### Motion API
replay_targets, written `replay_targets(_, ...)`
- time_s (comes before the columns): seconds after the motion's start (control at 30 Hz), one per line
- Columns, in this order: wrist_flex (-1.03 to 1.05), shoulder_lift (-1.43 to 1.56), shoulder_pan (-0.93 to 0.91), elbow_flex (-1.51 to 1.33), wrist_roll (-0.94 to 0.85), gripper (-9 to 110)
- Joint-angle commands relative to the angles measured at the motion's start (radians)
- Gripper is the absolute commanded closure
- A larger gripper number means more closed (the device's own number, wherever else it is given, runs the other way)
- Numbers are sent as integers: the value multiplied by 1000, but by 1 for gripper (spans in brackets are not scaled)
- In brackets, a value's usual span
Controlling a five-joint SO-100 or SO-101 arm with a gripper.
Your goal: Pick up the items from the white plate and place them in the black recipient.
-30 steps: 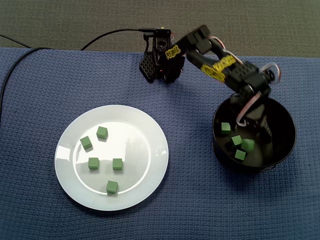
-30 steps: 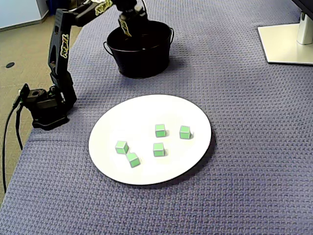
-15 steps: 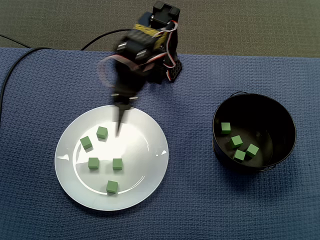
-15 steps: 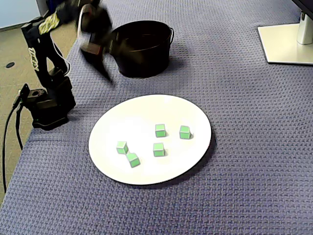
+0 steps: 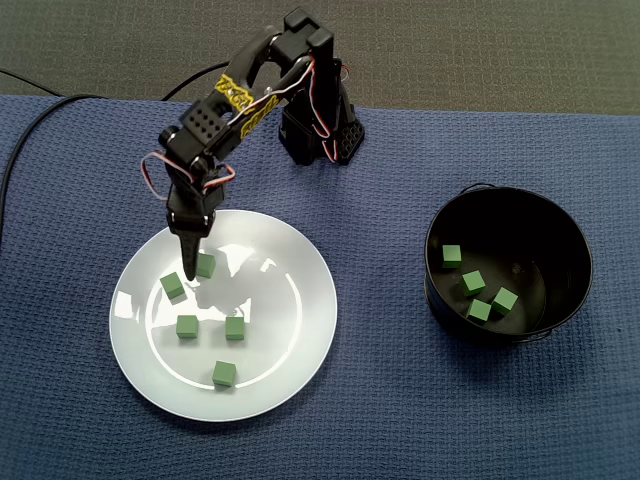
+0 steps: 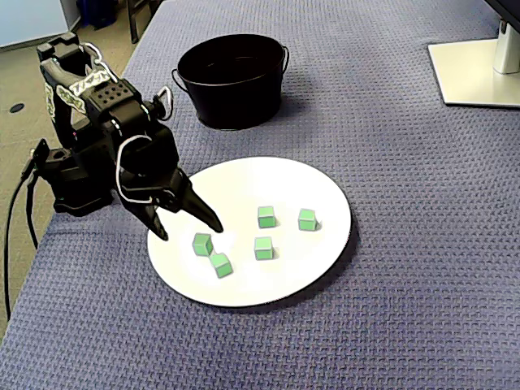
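Observation:
Several green cubes lie on the white plate [image 5: 285, 300] [image 6: 268, 183]. In both fixed views my gripper [image 5: 190, 270] [image 6: 187, 231] hangs low over the plate's edge nearest the arm base, open and holding nothing. Its two fingertips [image 6: 214, 227] straddle the space just behind one cube [image 5: 204, 265] [image 6: 202, 244], and a second cube [image 5: 172, 287] [image 6: 221, 265] sits right beside it. The black bucket [image 5: 575, 260] [image 6: 231, 89] stands apart from the plate and holds several green cubes [image 5: 472, 282]; its inside is hidden in the lower-angle fixed view.
The arm base [image 5: 320, 135] [image 6: 77, 179] stands at the blue mat's edge, with a black cable [image 5: 30, 120] trailing off it. A white stand foot [image 6: 479, 73] sits at the far corner. The remaining plate cubes [image 6: 266, 216] lie further in.
The arm swung away from the bucket, crossed to the plate and came down over the cubes at its edge. Its jaws now stand spread wide.

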State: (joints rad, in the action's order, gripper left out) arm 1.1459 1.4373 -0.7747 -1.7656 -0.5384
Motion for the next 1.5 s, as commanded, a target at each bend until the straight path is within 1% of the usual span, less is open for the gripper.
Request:
replay_targets(0.0,-37,-23,-12,38,-28,65)
replay_targets(0.1,-52,-31,-5,29,-12,66)
replay_targets(0.27,-143,-21,14,-37,5,71)
replay_targets(0.33,-149,-15,17,-43,15,74)
replay_targets(0.43,-166,-8,20,-60,18,83)
replay_targets(0.57,-184,8,28,-80,21,88)
replay_targets(0.77,-196,18,40,-94,37,89)
replay_targets(1.07,-210,37,58,-117,77,101)
replay_targets(1.27,-219,66,66,-141,107,101)
replay_targets(1.37,-179,98,63,-123,120,101)
replay_targets(1.47,-35,176,38,3,140,101)
